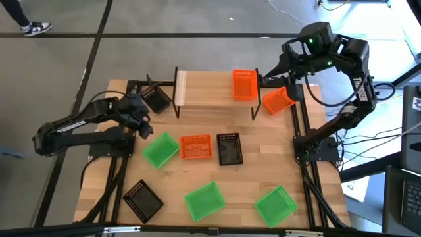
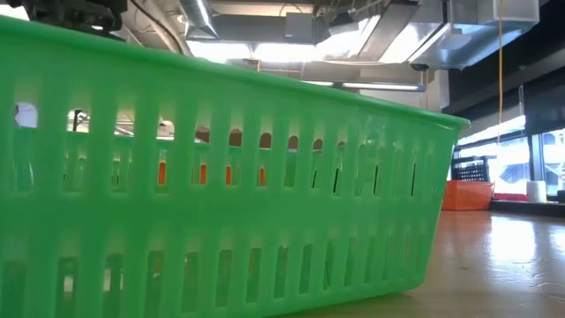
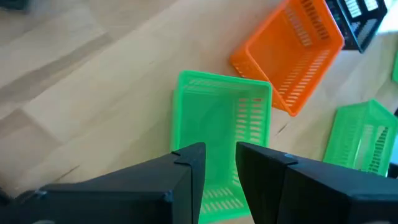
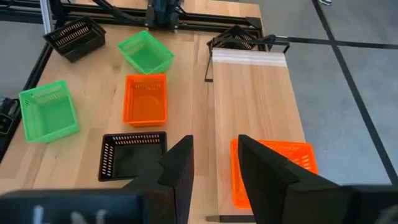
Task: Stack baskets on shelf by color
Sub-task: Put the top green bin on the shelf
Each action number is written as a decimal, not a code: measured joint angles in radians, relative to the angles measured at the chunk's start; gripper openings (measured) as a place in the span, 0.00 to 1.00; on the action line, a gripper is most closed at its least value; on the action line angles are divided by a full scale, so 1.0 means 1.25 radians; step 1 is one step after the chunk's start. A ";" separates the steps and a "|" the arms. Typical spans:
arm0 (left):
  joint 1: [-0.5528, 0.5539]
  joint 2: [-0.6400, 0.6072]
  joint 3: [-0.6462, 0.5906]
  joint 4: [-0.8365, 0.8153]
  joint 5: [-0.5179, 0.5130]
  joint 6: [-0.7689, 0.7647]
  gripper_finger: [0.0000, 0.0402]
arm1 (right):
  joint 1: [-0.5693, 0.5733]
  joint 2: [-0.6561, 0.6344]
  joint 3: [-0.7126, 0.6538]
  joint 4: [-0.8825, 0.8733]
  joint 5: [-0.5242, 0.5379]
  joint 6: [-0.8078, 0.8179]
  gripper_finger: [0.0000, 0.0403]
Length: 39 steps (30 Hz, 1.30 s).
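Left hand (image 1: 140, 125) hovers over the far-left perforated bright green plastic basket (image 1: 161, 149) on the wooden bench (image 1: 263, 171); fingers spread, holding nothing. Beside that basket lie a perforated orange plastic basket (image 1: 195, 147), then a black one (image 1: 229, 149). Low light-wood plank shelf (image 1: 210, 89) on black legs carries one orange basket (image 1: 245, 85) at its right end. Right hand (image 4: 214, 165) hangs above that end, fingers parted, empty. Another orange basket (image 1: 277, 100) lies tilted just right of the shelf.
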<state>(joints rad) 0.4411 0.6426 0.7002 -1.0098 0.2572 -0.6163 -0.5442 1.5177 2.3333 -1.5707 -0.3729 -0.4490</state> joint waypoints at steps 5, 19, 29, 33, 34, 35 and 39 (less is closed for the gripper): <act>-0.061 0.001 -0.034 0.068 -0.001 -0.004 0.20 | 0.000 0.000 0.000 0.000 -0.049 0.000 0.30; -0.188 0.060 -0.100 0.123 -0.139 0.048 0.20 | 0.000 0.000 0.000 0.000 -0.053 -0.003 0.30; -0.213 0.142 -0.100 0.135 -0.194 0.036 0.20 | 0.000 0.000 0.000 0.000 -0.053 -0.003 0.30; -0.214 0.166 -0.100 0.134 -0.204 0.025 0.20 | 0.000 0.000 0.000 0.000 -0.077 -0.003 0.30; -0.214 0.172 -0.100 0.135 -0.203 0.017 0.20 | 0.000 0.000 0.000 0.000 -0.093 -0.003 0.30; -0.214 0.178 -0.100 0.135 -0.203 0.012 0.20 | 0.000 0.000 0.000 0.000 -0.110 -0.003 0.30; -0.214 0.200 -0.100 0.150 -0.203 0.000 0.20 | 0.000 0.000 0.000 0.000 -0.143 -0.003 0.30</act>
<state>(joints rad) 0.1741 0.8923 0.5755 -0.8218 0.0032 -0.6161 -0.5442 1.5177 2.3333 -1.5711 -0.5514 -0.4534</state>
